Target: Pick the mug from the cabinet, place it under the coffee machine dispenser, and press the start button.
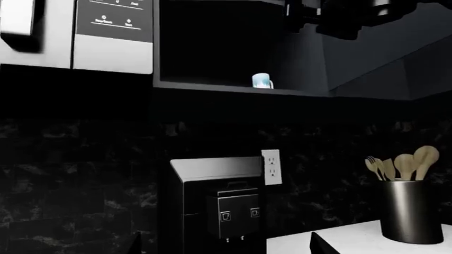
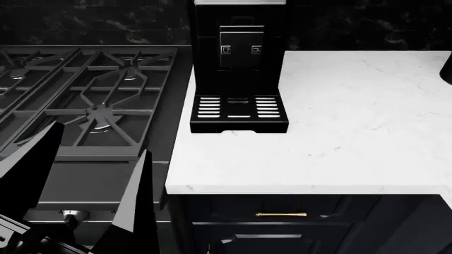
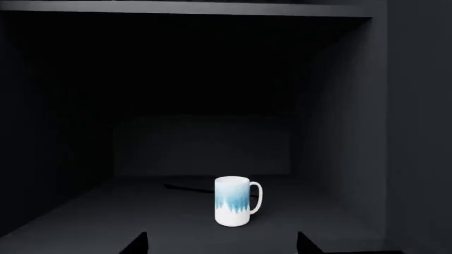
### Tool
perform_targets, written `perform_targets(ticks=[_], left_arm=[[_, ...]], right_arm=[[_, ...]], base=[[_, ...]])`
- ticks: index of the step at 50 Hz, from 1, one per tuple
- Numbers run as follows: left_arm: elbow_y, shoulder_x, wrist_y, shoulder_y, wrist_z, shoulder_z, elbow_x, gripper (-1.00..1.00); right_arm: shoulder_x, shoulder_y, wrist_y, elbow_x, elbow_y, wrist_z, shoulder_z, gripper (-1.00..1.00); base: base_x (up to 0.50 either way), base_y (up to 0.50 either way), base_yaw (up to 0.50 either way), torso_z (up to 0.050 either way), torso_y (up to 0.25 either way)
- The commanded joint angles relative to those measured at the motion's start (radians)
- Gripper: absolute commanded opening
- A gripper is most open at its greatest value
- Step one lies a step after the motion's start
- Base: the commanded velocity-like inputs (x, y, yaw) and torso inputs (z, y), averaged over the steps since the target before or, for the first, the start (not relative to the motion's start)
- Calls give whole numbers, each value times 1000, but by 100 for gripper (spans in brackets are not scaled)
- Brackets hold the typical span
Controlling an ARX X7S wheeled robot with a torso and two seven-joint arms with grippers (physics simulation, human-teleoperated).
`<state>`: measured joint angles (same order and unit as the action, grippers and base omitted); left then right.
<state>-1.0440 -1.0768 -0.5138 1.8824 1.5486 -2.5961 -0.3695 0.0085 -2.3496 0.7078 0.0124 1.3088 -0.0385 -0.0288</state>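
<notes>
1. Two dark fingertips point(image 3: 134, 244) of my right gripper point(image 3: 221, 246) poke into the near edge of the right wrist view, set wide apart with nothing between them, so that gripper is spread and empty.
2. Straight ahead of those tips, centred on the gap and clear of both, the mug point(image 3: 236, 201) stands upright on the cabinet shelf point(image 3: 106, 222); its handle points toward my right-hand finger.
3. Behind the mug the cabinet is deep and dark, and its side wall point(image 3: 346, 132) rises close on the handle side.
4. My left gripper point(image 1: 222, 244) shows only as two dark tips at the edge of its own wrist view, parted and holding nothing; the head view shows the same pair as large black blades point(image 2: 134, 211) over the stove grates point(image 2: 92, 100).
5. Ahead of my left gripper stands the coffee machine point(image 1: 219, 206), with the coffee machine dispenser point(image 1: 236, 214) on its front and a wall outlet point(image 1: 271, 166) just beside its top corner.
6. Well above that gripper, the mug sits small on the open shelf, beside a microwave panel point(image 1: 113, 26).
7. Off to the side, a dark crock point(image 1: 412, 209) of wooden utensils rests on the white counter point(image 2: 353, 116).
8. Below the dispenser, the slotted drip tray point(image 2: 238, 108) holds nothing.
</notes>
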Motion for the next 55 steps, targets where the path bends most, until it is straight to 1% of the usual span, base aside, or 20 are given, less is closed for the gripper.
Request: perform_targets(ticks=[1,12,17,20,23,24,25,26,27,28,30,31,32,33,35,42,55], left_arm=[[-1,7,-2,7,7,-9,5,100],[-2,8,-3,11,16,-22,17,100],[-2,2,-5,20,16,-27,19,100],[-2,-15,-13,43,16,-39,17,100],[-3,-47,-36,143,16,-101,7,100],[-3,-56,-42,213,18,-151,4,100],[-3,-64,-66,317,20,-224,-2,100],[-3,-76,-100,454,21,-317,-12,100],[-3,-93,-83,473,18,-286,-30,100],[-3,-159,-51,474,-55,-209,-84,100],[-3,-368,34,473,-329,13,-270,100],[-3,-430,61,473,-414,94,-339,100],[-3,-462,78,471,-457,145,-379,100],[-3,-474,85,470,-469,165,-393,100],[-3,-474,84,467,-464,162,-389,100],[-3,-415,52,472,-395,67,-316,100],[-3,-375,29,473,-337,-4,-258,100]], right_arm=[[0,0,0,0,0,0,0,100],[0,0,0,0,0,0,0,100],[0,0,0,0,0,0,0,100],[0,0,0,0,0,0,0,100],[0,0,0,0,0,0,0,100],[0,0,0,0,0,0,0,100],[0,0,0,0,0,0,0,100],[0,0,0,0,0,0,0,100],[0,0,0,0,0,0,0,100],[0,0,0,0,0,0,0,100],[0,0,0,0,0,0,0,100],[0,0,0,0,0,0,0,100],[0,0,0,0,0,0,0,100],[0,0,0,0,0,0,0,100],[0,0,0,0,0,0,0,100],[0,0,0,0,0,0,0,100],[0,0,0,0,0,0,0,100]], base=[[395,0,0,0,0],[380,0,0,0,1],[14,0,0,0,2],[0,0,0,0,0],[0,-81,0,0,0],[0,-156,0,0,0],[0,-156,0,0,0],[0,-156,0,0,0],[0,-156,0,0,0],[0,-152,0,0,0],[0,-158,0,0,0],[0,-191,0,0,0],[0,-418,0,0,0],[0,-422,0,0,0],[0,-381,0,0,0],[0,0,0,0,0],[92,0,0,0,0]])
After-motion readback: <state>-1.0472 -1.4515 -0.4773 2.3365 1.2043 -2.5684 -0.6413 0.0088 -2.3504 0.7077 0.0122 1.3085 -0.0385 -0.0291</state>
